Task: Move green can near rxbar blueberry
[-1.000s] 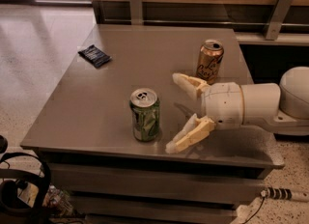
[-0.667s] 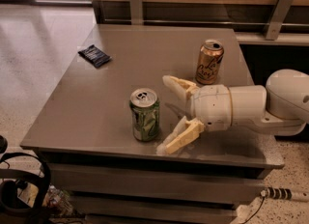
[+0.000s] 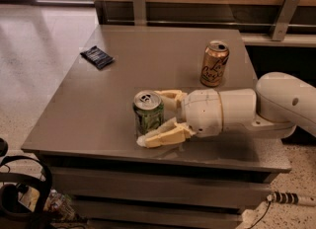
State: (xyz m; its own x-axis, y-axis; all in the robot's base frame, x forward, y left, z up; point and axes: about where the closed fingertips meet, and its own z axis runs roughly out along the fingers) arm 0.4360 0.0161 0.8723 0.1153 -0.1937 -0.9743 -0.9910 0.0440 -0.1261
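Jaws of the gripper [image 3: 149, 119] stand narrow around the green can [image 3: 148, 110], one behind it and one in front, the front one lying against the can's lower side just above the desk [image 3: 94, 119]. The can stands upright with its silver top showing, near the front edge of the desk and about midway along it. The white arm [image 3: 276, 102] reaches in level from the right edge, its thick wrist lying low over the desk surface.

The rxbar blueberry [image 3: 97, 57] lies flat toward the back left corner, a dark blue wrapper turned at a slant to the edges and well apart from the green can. A gold can [image 3: 214, 63] with script lettering stands upright toward the back right corner, behind the wrist and not touching it.

Beyond the back edge runs a wooden wall panel with two metal brackets [image 3: 138, 6]. On the floor below the front left corner sits a black looped cable [image 3: 22, 201].
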